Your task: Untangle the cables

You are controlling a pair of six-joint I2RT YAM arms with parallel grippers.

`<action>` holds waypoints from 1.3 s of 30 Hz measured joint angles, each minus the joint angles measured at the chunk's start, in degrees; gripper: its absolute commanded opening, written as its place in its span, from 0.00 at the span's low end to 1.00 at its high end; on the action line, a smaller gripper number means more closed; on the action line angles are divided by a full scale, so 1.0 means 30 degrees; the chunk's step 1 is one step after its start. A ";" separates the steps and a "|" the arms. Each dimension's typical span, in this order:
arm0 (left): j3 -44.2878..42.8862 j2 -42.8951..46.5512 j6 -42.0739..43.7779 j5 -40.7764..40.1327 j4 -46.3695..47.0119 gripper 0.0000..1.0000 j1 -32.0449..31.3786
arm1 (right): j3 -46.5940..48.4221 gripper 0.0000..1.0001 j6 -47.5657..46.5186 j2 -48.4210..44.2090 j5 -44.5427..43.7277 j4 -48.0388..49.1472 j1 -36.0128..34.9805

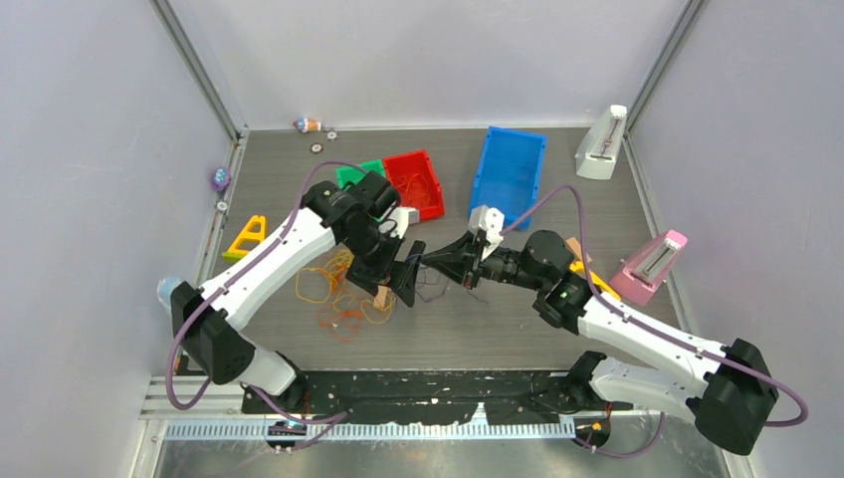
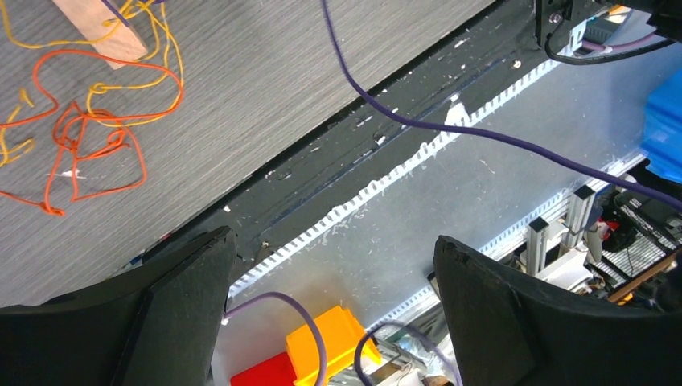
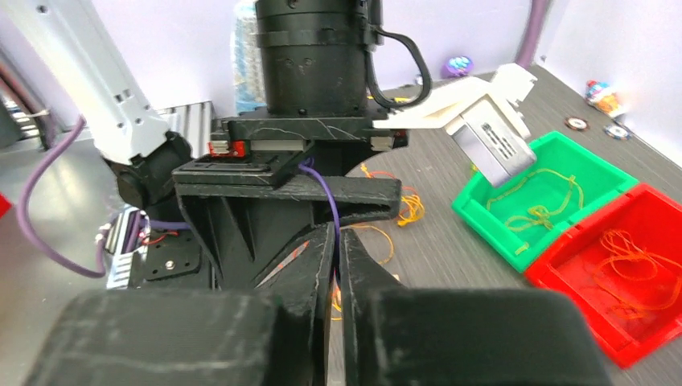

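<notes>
Top external view: left gripper (image 1: 406, 271) and right gripper (image 1: 446, 261) nose to nose near the middle of the grey wood-grain table (image 1: 498, 329). Most of the cables (image 1: 333, 291) in a loose yellow and orange heap at roughly 8 o'clock from the left gripper, touching a small wooden block (image 1: 383, 297). One purple cable (image 3: 330, 201) strung up from near that block to the right gripper. Right gripper pinched closed on the purple cable, plain from its own wrist camera. Left gripper spread wide, nothing between its fingers (image 2: 161, 322), the purple strand crossing ahead of it from 12 toward 3 o'clock. Probably feather-light, limp, slightly springy wire: no stiffness to push with, prone to snagging loop on loop and dragging neighbours along. Best taken on a free stretch or an end, away from any crossing, then drawn out slowly. Matte tabletop, likely enough friction to hold the heap during a gentle pull. More yellow strands in the green bin (image 3: 490, 237) and orange ones in the red bin (image 3: 563, 289) just beside it; blue bin (image 1: 508, 169) at 1 o'clock of the grippers. Tight quarters between the two arms, bins close behind.
</notes>
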State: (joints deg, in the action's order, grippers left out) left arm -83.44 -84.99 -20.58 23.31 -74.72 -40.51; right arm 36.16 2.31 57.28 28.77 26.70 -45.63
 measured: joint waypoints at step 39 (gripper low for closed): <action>0.7388 -0.2943 -0.1421 -0.4080 2.5543 0.74 -0.0874 | 2.5077 0.05 0.2936 0.3126 -1.2604 -1.7507 0.3526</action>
State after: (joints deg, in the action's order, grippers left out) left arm -61.28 -93.82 -24.84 11.07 1.91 -43.13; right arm 111.39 11.11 66.65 -9.04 -25.82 -35.05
